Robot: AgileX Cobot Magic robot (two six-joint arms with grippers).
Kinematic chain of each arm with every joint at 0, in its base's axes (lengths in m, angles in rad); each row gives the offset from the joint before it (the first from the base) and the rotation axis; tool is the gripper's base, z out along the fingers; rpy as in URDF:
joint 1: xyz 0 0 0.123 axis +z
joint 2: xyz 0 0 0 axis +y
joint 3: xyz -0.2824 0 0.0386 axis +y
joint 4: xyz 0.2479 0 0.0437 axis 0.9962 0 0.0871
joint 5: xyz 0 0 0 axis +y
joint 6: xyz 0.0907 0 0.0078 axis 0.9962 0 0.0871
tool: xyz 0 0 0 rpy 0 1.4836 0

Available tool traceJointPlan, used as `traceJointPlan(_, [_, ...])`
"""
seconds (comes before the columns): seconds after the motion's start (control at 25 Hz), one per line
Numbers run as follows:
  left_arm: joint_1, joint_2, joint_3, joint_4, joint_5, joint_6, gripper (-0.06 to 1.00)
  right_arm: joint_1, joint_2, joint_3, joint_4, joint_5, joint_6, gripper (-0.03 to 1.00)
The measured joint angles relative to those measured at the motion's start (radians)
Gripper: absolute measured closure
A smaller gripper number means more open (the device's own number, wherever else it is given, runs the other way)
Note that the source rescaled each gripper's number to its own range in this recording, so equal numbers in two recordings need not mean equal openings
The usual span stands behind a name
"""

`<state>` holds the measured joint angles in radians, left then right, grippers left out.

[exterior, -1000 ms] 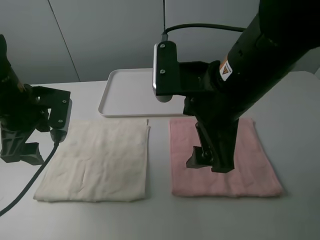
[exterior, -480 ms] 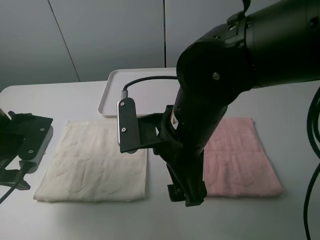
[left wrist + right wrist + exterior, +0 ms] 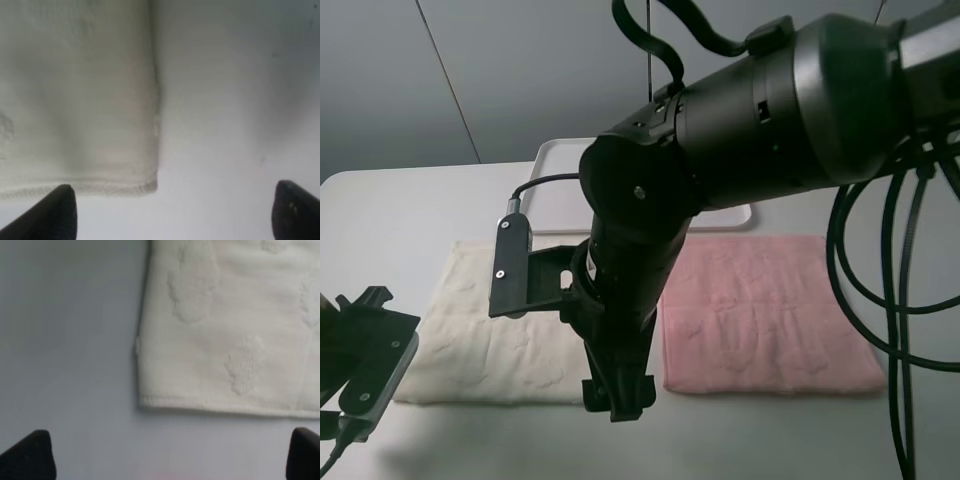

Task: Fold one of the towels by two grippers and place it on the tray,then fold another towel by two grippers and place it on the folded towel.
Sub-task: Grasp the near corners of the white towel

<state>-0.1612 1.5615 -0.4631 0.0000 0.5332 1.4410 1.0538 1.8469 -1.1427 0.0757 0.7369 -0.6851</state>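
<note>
Jaws spread wide and holding nothing, the right gripper (image 3: 618, 398) hangs over the cream towel's (image 3: 490, 330) 5 o'clock corner, its arm reaching across the middle of the white table (image 3: 400, 210) to get there. The left gripper (image 3: 177, 214), equally wide open and empty, is poised at the same towel's 7 o'clock corner. Each wrist camera shows a hemmed corner lying flat just ahead of the dark fingertips (image 3: 30, 455), offset from the centre of the gap rather than squarely between them. Whether any fingertip already touches the table cannot be told. The pairing looks deliberate: one gripper per near corner lets the near edge be lifted evenly and carried over toward 12 o'clock for the first fold, which has not begun. The cream towel lies unfolded at about 8 o'clock on the table. The pink towel (image 3: 770, 310) lies untouched beside it at 4 o'clock, a narrow strip of table between them, and the white tray (image 3: 555, 190) waits at 12 o'clock — partly hidden by the right arm.
</note>
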Motion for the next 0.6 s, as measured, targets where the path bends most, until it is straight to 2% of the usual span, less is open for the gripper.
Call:
traceJointPlan(0.12, [0.000, 0.006, 0.005, 0.000, -0.043, 0.000, -0.05, 0.011, 0.019, -0.019, 0.012, -0.002, -0.006, -0.03])
traceJointPlan(0.6, [0.000, 0.093, 0.006, 0.000, -0.110, 0.000, -0.05, 0.011, 0.084, -0.024, 0.021, 0.003, -0.017, -0.03])
